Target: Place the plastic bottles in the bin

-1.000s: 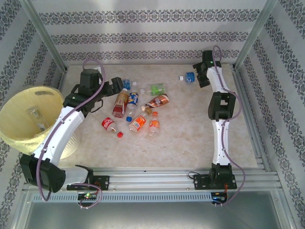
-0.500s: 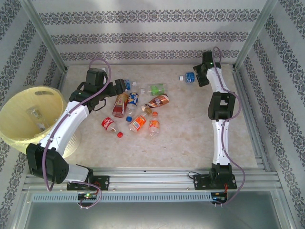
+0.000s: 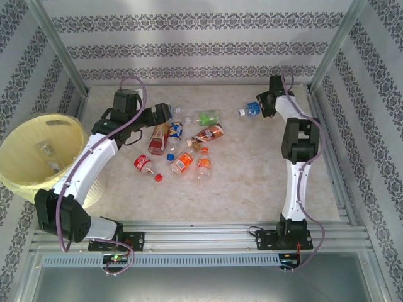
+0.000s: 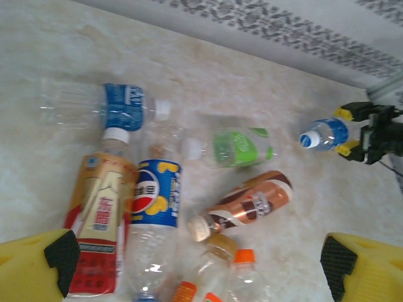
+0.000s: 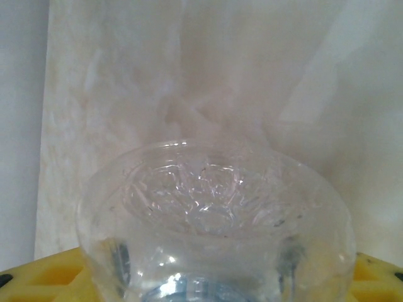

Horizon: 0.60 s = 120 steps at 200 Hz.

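A robot lab test cell: aluminium frame (image 3: 65, 60), wallpapered panel walls (image 3: 189, 50), marble-look tabletop (image 3: 245, 176)

Beige marbled table (image 3: 252, 179), patterned walls (image 3: 189, 38).

**Layout of the worktop.** The worktop (image 3: 252, 182) carries a cluster of plastic bottles (image 3: 176, 133), laid on their sides left of centre. The bin (image 3: 25, 135) is placed at the worktop's left edge, apart from the cluster; one item lies within it, its kind not discernible. The left hand (image 3: 166, 112) is positioned at the cluster's far-left corner, near the rearmost bottle (image 4: 101, 107). A separate bottle (image 3: 250, 109) is located right of the cluster, toward the far wall, enclosed between the fingers of the right hand (image 3: 259, 107), its cap directed toward the cluster.
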Tool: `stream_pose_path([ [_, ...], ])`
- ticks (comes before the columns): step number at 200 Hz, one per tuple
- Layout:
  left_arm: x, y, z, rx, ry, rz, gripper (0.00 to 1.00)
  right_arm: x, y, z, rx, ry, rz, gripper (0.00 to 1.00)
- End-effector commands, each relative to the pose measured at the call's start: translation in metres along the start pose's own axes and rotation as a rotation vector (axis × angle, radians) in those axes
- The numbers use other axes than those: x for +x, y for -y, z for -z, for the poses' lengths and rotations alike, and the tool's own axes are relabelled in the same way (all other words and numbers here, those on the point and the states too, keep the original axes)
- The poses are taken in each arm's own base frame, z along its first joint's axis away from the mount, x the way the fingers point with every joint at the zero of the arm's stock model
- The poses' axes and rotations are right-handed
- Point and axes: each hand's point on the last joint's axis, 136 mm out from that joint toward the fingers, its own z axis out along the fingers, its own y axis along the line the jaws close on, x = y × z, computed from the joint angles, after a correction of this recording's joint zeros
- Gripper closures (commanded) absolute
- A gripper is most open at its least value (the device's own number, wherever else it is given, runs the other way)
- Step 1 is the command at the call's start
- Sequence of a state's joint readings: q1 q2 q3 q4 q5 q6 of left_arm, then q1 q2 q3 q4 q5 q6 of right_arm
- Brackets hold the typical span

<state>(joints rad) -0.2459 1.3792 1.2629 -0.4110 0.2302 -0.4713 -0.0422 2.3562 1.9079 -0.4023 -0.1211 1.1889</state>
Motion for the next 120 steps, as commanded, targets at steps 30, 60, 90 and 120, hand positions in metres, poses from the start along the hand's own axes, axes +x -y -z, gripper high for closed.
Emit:
stream_pose_path([
  [30,0.026,0.076,-0.001,0.319,-0.047,-0.122,0.0,0.038,-0.025,0.095,-0.286,-0.044,0.208,0.58],
  [60,0.052,0.104,-0.013,0.388,-0.123,-0.17,0.0,0.069,-0.001,0.136,-0.321,-0.05,0.357,0.6],
  [90,0.076,0.138,-0.029,0.461,-0.163,-0.236,0.0,0.093,0.015,0.173,-0.385,-0.062,0.436,0.62],
  [120,0.093,0.169,-0.046,0.557,-0.21,-0.259,0.0,0.126,0.018,0.203,-0.468,-0.113,0.495,0.61],
])
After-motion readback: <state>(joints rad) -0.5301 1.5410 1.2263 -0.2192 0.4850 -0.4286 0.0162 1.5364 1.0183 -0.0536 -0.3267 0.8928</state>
